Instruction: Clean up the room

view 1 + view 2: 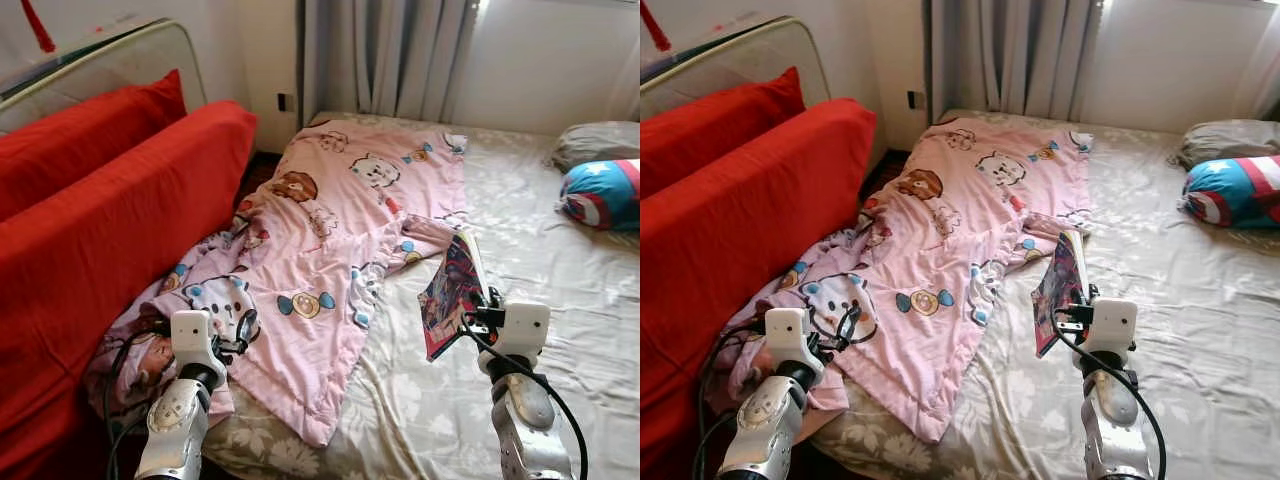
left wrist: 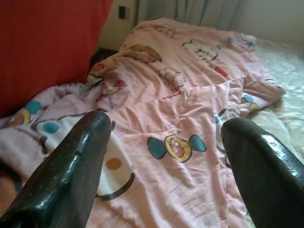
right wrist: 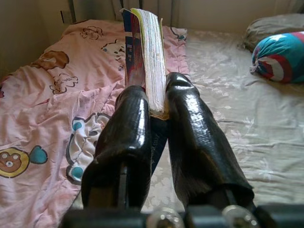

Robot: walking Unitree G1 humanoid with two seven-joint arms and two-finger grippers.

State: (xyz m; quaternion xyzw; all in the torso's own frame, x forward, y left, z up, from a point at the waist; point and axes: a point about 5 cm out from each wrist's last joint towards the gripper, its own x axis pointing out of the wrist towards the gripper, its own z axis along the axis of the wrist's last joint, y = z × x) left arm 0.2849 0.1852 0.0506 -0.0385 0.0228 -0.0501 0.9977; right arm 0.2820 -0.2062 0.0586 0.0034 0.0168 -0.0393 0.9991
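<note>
A book [image 1: 450, 292] with a colourful cover is held upright above the bed, with my right gripper [image 3: 153, 97] shut on its lower edge; its pages [image 3: 152, 52] face up in the right wrist view. A pink cartoon-print blanket [image 1: 330, 235] lies crumpled across the left half of the bed and hangs over the side. My left gripper [image 2: 166, 156] hovers open just above the blanket's near corner [image 1: 215, 300], nothing between its fingers [image 2: 71, 166].
A red sofa [image 1: 100, 220] with red cushions stands close along the bed's left side. The grey floral sheet [image 1: 560, 270] covers the bed. A blue, red and white round pillow [image 1: 603, 193] and a grey pillow [image 1: 598, 142] lie at the far right. Curtains [image 1: 385, 55] hang behind.
</note>
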